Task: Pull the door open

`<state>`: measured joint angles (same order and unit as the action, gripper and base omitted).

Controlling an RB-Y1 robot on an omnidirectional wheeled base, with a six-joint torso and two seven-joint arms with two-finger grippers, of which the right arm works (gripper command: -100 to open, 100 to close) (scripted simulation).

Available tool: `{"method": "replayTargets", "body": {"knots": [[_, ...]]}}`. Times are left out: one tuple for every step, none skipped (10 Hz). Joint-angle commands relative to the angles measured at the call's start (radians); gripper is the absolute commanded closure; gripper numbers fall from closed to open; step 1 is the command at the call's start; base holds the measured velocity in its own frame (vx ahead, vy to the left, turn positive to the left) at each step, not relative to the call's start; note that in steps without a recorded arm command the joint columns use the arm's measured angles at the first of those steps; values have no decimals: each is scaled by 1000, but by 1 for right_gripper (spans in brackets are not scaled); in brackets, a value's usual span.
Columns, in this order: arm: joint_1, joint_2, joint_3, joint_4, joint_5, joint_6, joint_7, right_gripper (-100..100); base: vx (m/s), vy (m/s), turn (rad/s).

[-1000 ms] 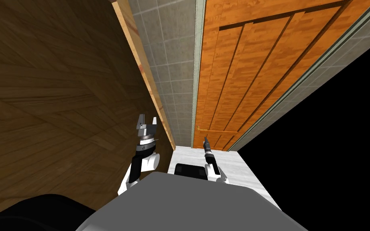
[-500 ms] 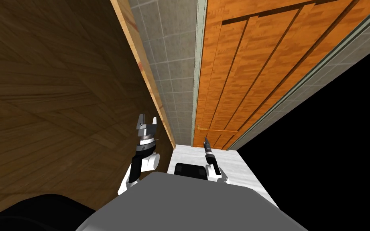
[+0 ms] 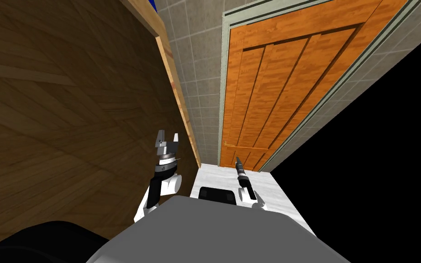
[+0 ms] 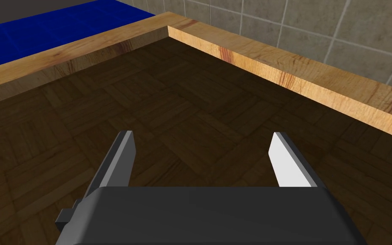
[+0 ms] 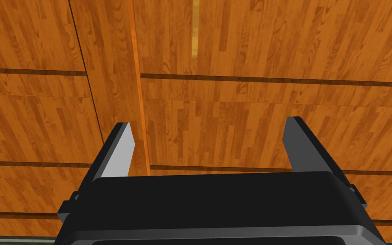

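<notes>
Facing the orange wooden door [image 3: 287,82], which fills the upper middle and upper right of the head view inside a grey-green frame [image 3: 225,68], the robot holds its right gripper [image 3: 238,160] just below the handle [image 3: 246,147], a short yellow bar by the door's left edge near the picture's centre. In the right wrist view its fingers [image 5: 120,153] are spread wide with nothing between them. What looks like the same bar shows against the planked panels at the top, roughly midway between the fingers. The left gripper [image 3: 167,139] hovers left of centre over a dark parquet surface [image 3: 68,114] edged with light wood trim [image 4: 297,81], its blades likewise spread and empty.

The door looks shut, so I judge the task is at the reach for the handle.

Several things could go wrong:
- **Missed grip:** the bar is still beyond the fingertips, so closing now may miss it.
- **Striking the door:** advancing too far could drive the tips into the door face.
- **Slipping off:** a shallow pinch on so slim a bar may slip once the pull begins.
- **Blocked swing:** the robot stands close, so the opening door could strike its body.
</notes>
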<state>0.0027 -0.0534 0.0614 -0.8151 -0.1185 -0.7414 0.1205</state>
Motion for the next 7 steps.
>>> {"method": "replayTargets", "body": {"knots": [[-11,2,-6,15,-3,-7,-2,-100,157,26,-4],[-13,9,-8,17,-3,-9,-3,-100,169,41,-18],[-14,13,-9,18,-3,-10,-3,-100,189,18,-17],[-15,22,-11,19,-3,-11,-4,-100,210,32,-15],[-16,27,-12,20,-3,-12,-5,-100,192,36,-23],[-18,37,-13,21,-3,-14,-5,-100,206,28,-23],[-19,43,-14,21,-3,-16,-6,-100,203,28,-18]]}}
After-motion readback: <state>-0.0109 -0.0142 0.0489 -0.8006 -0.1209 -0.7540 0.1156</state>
